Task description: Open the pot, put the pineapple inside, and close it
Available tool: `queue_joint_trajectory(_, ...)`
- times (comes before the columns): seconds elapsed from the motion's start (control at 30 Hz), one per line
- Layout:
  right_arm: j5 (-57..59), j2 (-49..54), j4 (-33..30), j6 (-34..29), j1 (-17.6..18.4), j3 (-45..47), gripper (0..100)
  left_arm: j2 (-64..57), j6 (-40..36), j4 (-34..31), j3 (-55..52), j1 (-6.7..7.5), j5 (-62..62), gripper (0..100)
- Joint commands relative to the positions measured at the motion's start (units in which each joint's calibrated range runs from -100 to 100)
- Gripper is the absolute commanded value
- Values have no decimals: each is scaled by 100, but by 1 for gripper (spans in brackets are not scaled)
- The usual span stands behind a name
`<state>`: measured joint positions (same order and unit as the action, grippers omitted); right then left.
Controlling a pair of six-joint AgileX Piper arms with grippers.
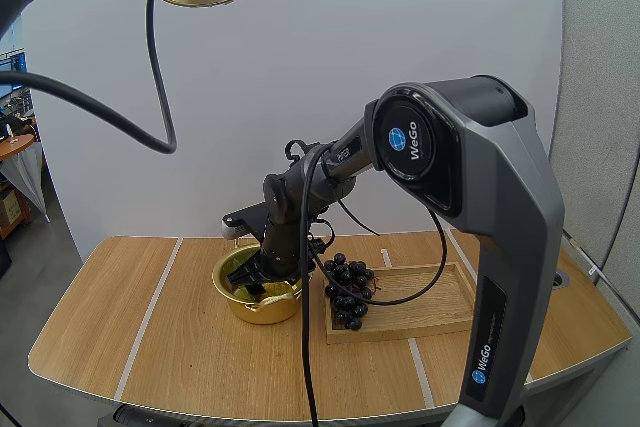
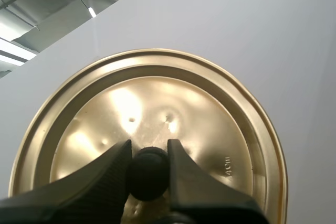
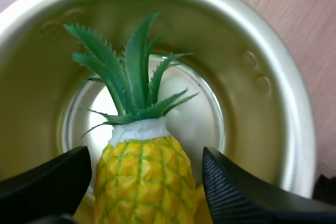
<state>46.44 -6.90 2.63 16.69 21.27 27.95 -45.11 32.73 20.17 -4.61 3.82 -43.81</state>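
Right wrist view: your right gripper (image 3: 147, 153) has its fingers (image 3: 231, 192) spread, one on each side of the pineapple (image 3: 142, 177). A sliver of metal shows between the fruit and one ribbed face. The pineapple is inside the gold pot (image 3: 273, 103), with its green crown pointing across the shiny bottom.

In the left wrist view, your left gripper (image 2: 148, 148) is clamped on the black knob (image 2: 148, 174) of the gold lid (image 2: 210, 114).

From the high view, the open pot sits on the wooden table (image 1: 150, 327) with your right arm reaching down into it. Just beside it, a bunch of dark grapes (image 1: 347, 292) lies at the near end of a wooden tray (image 1: 430, 312). The lid is held high above the table, well apart from the pot.
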Motion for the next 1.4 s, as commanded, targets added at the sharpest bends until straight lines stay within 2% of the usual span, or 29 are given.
queue_joint_trajectory(0.0, 127, 488, -41, 7, -14, -14, 100, -29, -77, 36, 64, 14, 150, 0)
queue_joint_trajectory(0.2, 484, 1176, -41, 7, -14, -14, 100, -29, -77, 36, 64, 14, 150, 0)
queue_joint_trajectory(0.8, 2844, 3888, 177, 7, -14, 38, 100, -29, -77, 36, 64, 14, 150, 0)
queue_joint_trajectory(1.17, 2968, 5982, 177, 7, -14, 1305, 100, -29, -77, 36, 64, 14, 150, 0)
queue_joint_trajectory(1.37, 3452, 6997, 8, 7, -14, 1901, 100, -29, -77, 36, 64, 14, 150, 0)
